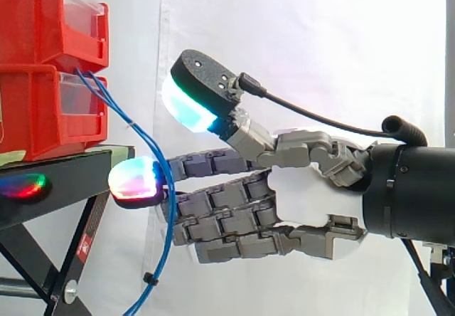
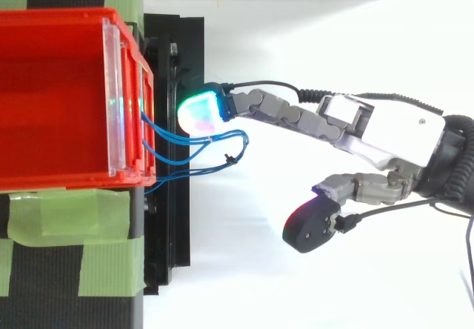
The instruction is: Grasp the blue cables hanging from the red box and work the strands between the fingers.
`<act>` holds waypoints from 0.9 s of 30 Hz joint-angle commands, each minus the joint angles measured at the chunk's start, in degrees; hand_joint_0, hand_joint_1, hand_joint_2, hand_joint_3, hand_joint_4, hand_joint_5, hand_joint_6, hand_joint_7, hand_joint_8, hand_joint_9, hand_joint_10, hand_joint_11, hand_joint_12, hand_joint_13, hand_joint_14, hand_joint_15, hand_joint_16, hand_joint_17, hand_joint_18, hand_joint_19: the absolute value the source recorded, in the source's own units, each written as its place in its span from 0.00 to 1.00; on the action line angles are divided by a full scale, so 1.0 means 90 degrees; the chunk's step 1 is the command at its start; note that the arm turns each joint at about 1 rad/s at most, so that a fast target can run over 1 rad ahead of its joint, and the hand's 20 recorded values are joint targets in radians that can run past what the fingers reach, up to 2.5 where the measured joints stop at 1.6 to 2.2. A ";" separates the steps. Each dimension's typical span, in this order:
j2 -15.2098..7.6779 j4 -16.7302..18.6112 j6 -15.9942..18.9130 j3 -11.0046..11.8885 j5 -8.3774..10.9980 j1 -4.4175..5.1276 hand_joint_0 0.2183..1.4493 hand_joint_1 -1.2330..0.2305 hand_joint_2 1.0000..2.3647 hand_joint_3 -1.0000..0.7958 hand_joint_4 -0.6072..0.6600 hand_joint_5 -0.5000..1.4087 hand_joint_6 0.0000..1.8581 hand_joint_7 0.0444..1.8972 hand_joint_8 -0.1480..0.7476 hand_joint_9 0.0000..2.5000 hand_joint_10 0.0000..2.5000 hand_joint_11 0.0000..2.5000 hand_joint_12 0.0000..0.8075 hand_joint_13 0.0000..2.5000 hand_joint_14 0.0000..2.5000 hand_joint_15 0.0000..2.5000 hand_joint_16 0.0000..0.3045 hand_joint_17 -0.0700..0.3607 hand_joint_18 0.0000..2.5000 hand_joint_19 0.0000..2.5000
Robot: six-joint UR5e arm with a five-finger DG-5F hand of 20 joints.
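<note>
Hanging from red box (image 1: pixel 35 109): blue cables (image 1: pixel 108 99), passing beside fingertips (image 1: pixel 135 177) | hand (image 1: pixel 306 195) wide, fingers straight, thumb (image 1: pixel 199 88) raised apart

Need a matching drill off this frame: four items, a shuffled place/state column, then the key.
Items
1. blue cables
2. hand
3. black stand
4. green tape

Place or state
A. holding up the red bins
B. fingers straight, thumb raised apart
C. hanging down from the bin front, across the fingers
D. in flat strips beside the bin, seen from above

Pairs: 1-C, 2-B, 3-A, 4-D
</note>
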 commanded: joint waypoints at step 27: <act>0.0000 0.0490 0.0452 0.0020 -0.0636 -0.0059 0.33 0.50 0.00 0.00 0.60 0.08 0.00 0.35 0.48 0.07 0.00 0.00 0.44 0.05 0.00 0.06 0.22 0.51 0.00 0.06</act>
